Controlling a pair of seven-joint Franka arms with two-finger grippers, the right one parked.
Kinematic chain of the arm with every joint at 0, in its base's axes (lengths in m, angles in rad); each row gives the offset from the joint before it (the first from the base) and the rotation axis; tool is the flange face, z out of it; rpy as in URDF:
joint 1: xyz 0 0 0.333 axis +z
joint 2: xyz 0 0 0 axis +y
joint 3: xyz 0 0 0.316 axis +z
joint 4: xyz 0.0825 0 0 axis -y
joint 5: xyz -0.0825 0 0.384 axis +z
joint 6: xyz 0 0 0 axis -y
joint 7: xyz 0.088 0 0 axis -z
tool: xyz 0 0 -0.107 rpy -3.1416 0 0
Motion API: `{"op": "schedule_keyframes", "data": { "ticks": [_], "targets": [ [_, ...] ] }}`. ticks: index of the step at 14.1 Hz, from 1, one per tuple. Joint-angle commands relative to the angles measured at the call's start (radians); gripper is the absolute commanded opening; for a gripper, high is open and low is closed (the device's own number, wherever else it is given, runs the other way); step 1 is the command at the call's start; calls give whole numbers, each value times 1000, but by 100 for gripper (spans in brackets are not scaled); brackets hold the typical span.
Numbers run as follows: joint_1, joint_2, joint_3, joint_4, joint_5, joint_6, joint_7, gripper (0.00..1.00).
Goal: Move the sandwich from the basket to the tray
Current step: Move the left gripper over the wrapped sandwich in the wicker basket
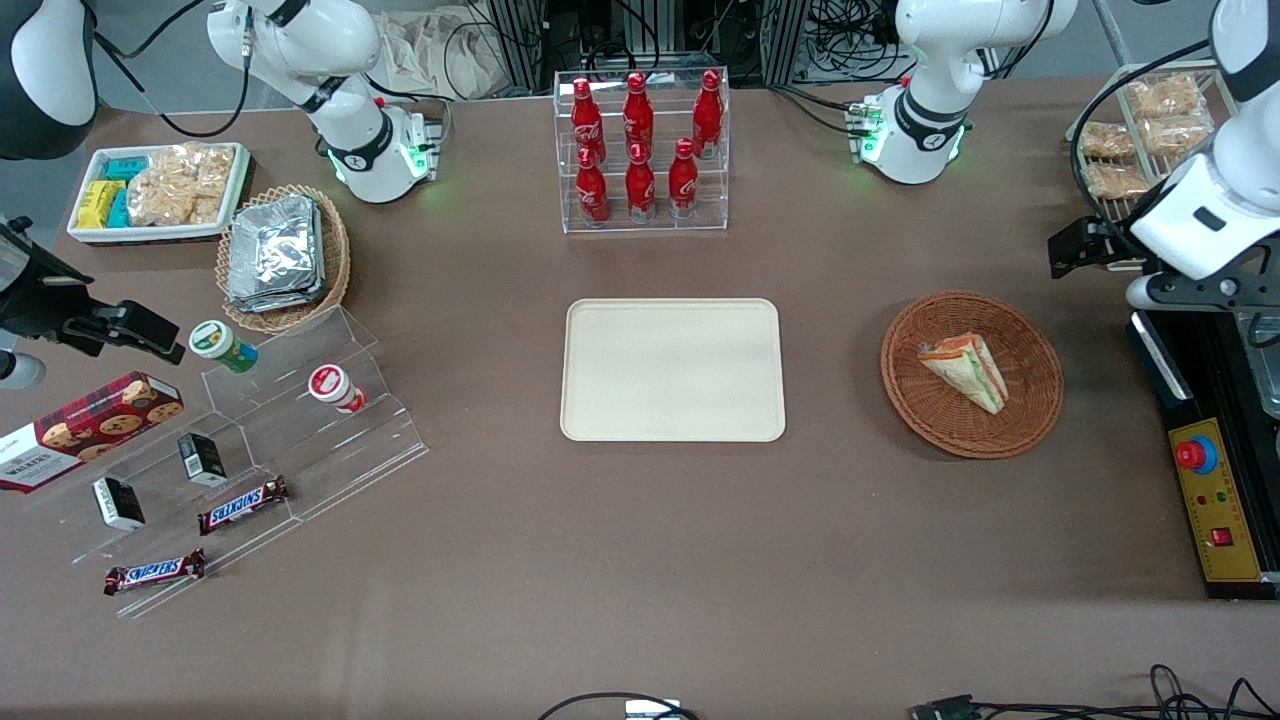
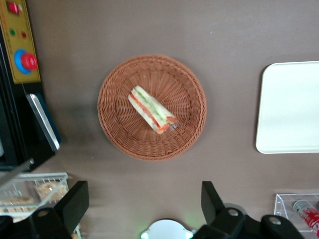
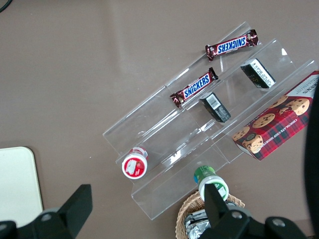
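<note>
Front view shows the counter carrying the bare tray at centre, ready to receive. Toward the working arm's end, the basket cradles the sandwich. Poised above, the gripper hangs wide open, holding nothing.

"SNICKERS" reads on 2 bars on the clear stepped stand; "WALKERS" and "CHOCOLATE CHIP" read on the tartan cookie box.
</note>
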Motion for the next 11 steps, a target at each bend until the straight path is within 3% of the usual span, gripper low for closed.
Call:
{"op": "schedule_keyframes", "data": {
  "ticks": [1, 8, 11],
  "targets": [
    [4, -52, -3, -152, 11, 107, -106, 100],
    [7, -129, -3, -506, 6, 451, -354, 100],
    [7, -97, -3, -554, 3, 543, -468, 100]
  ]
}}
